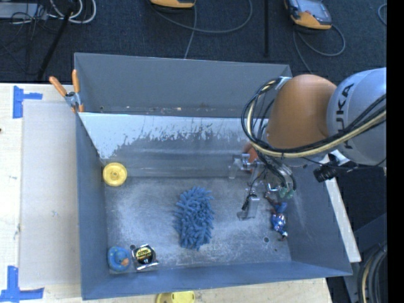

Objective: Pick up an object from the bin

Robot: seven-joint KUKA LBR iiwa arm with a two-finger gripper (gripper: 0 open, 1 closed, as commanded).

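You see the gripper [260, 204] low over the floor of the grey metal bin [158, 145], to the right of the shaggy blue chenille mitt [194, 217], apart from it. Its fingers stand spread, with nothing between them. The thing nearest to it is a small blue-and-red plastic piece [278, 223], further right of the mitt, just beyond the gripper; what it is you cannot tell. Up and to the left of the mitt lies a flat round yellow disc [115, 174]. Down and to the left of the mitt lie a round blue object [117, 257] and a yellow-and-black tape measure [144, 255], touching one another.
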